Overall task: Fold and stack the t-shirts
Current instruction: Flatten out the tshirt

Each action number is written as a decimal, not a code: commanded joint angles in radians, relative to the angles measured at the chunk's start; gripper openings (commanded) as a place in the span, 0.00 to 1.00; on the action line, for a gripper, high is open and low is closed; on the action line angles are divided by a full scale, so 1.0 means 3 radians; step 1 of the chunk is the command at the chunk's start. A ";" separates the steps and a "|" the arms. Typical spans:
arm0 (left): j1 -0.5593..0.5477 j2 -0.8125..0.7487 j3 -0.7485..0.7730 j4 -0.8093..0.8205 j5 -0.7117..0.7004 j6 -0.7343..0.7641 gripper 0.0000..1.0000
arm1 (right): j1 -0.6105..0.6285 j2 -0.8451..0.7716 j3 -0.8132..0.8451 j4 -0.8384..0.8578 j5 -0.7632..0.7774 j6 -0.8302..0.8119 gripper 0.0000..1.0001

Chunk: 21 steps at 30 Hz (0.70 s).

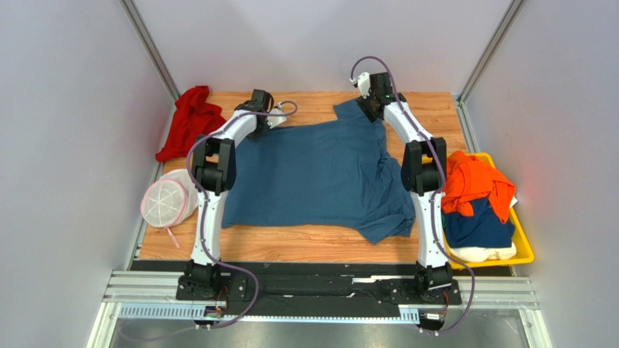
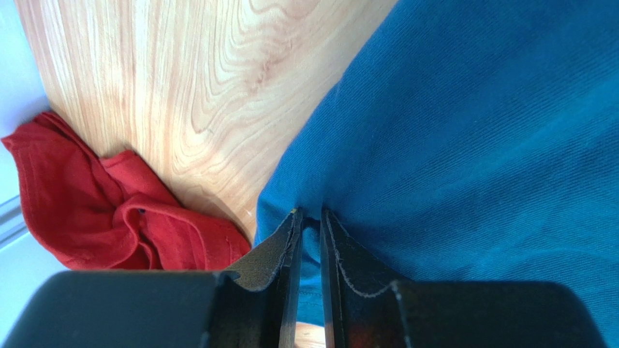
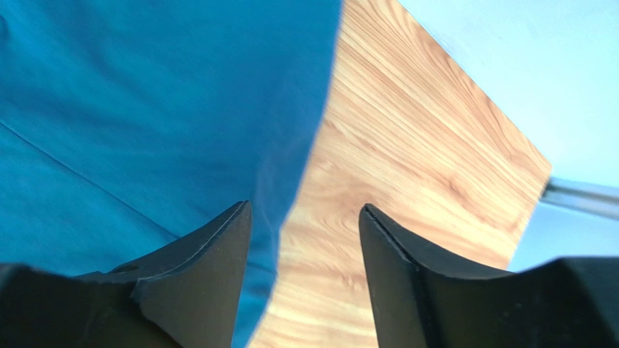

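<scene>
While outstretched, left claw [image 2: 309,215] on t-shirt [image 2: 472,145].

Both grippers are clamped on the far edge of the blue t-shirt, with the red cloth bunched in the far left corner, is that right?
Not quite. Only the left gripper is shut on the blue t-shirt at its far edge. The right wrist view shows the right gripper open, its jaws apart at the shirt's edge. The red cloth is indeed bunched in the far left corner.

Grey walls [image 1: 73,109] enclose a wood-grain table [image 1: 290,244] (brightly lit).
</scene>
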 commanded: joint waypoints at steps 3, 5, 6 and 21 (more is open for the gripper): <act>0.0039 -0.0185 -0.0121 -0.0053 0.0010 -0.0163 0.24 | -0.0051 -0.0770 -0.0355 0.0221 0.0230 0.0240 0.63; 0.0039 -0.0231 -0.0147 -0.0053 0.0040 -0.0179 0.24 | -0.0092 -0.1010 -0.0677 0.0195 0.0123 0.0307 0.62; 0.0039 -0.0257 -0.0172 -0.0058 0.0066 -0.0204 0.24 | -0.0148 -0.1082 -0.0769 0.0185 0.0072 0.0409 0.62; 0.0039 -0.0569 -0.0315 -0.0227 0.0658 -0.0481 0.29 | -0.0598 -0.0792 -0.0761 -0.1026 -0.1477 0.0901 0.68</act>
